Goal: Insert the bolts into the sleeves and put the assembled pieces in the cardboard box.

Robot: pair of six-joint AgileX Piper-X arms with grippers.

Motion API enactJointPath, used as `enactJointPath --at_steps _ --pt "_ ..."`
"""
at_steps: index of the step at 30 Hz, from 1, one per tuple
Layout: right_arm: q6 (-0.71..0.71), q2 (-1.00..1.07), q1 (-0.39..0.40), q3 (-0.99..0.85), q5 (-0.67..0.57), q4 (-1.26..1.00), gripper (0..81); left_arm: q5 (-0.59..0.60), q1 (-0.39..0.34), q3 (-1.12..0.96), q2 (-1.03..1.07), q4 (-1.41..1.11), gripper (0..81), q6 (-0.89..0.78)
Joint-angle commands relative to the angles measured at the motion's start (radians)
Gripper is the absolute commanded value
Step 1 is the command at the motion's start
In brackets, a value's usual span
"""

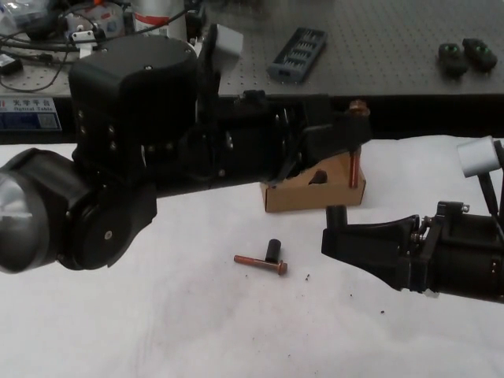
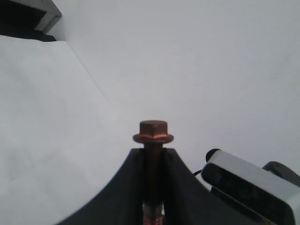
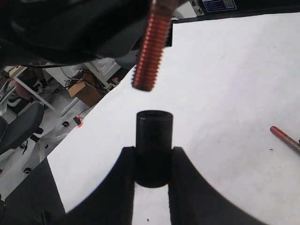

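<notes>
Item, insertion step: bolt (image 2: 153,133) is clamped upright in the left gripper (image 2: 153,157), by the cardboard box's (image 1: 303,195) right end. Sleeve (image 3: 154,136) is pinched by the right gripper (image 3: 153,161) just before the box (thread above, off-centre). Next, the tip must be centred over the bore, then lowered.

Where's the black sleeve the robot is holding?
Between the right arm's jaws, the sleeve sits below the tip of the bolt; in the high view, in front of the cardboard box.
</notes>
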Motion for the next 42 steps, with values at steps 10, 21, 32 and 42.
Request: enactJointPath --at_steps 10,21,32,42 --pt "-0.006 -0.01 0.003 -0.002 0.006 -0.001 3.2 0.002 -0.003 -0.006 -0.001 0.126 7.9 0.145" --pt "-0.008 -0.01 0.003 -0.002 0.006 -0.001 3.2 -0.035 -0.003 -0.006 -0.001 0.127 7.9 0.155" --pt "-0.024 -0.01 -0.014 -0.002 0.03 -0.001 3.2 -0.064 -0.003 -0.006 -0.011 0.127 7.9 0.151" --pt "-0.024 -0.01 -0.014 -0.002 0.032 -0.001 3.2 -0.065 -0.003 -0.006 -0.03 0.127 7.9 0.148"
